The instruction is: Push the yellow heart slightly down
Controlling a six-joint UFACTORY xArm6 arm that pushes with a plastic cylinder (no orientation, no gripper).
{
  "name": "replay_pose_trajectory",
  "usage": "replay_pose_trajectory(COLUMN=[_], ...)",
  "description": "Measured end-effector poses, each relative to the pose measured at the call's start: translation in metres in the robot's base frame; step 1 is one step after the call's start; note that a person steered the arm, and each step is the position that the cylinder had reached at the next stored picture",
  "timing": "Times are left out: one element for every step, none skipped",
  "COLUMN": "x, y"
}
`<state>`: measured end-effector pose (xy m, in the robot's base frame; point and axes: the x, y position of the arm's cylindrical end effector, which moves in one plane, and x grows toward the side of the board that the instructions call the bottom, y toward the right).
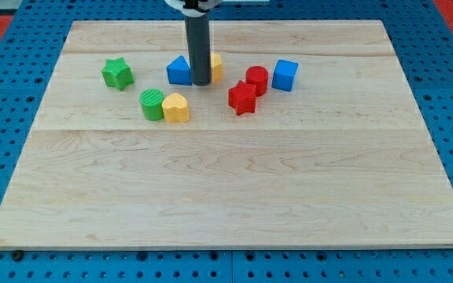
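My tip (200,82) is seen lowered between a blue block (179,71) and a partly hidden yellow block (215,66); no claw is fitted, so no spread or pinch can be told.

The yellow heart (176,108), rounded and glossy, is found below the tip, touching a green cylinder (152,104) on its left. 8 blocks are counted: 2 yellow, 2 green including a star (117,73), 2 blue including a cube (285,75), 2 red, a cylinder (256,80) and a star (242,98), making 8. Bare board (226,196) lies open toward the view's bottom edge.

My rod hangs straight down from the view's top, upright and dark, with my tip (201,82) set low near the upper middle.
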<state>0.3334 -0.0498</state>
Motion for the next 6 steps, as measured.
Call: replay_pose_trajectory(x=[-0.026,-0.010,-0.005,-0.001,0.034,0.069], y=[-0.050,-0.090,-0.106,-0.074,-0.041,-0.037])
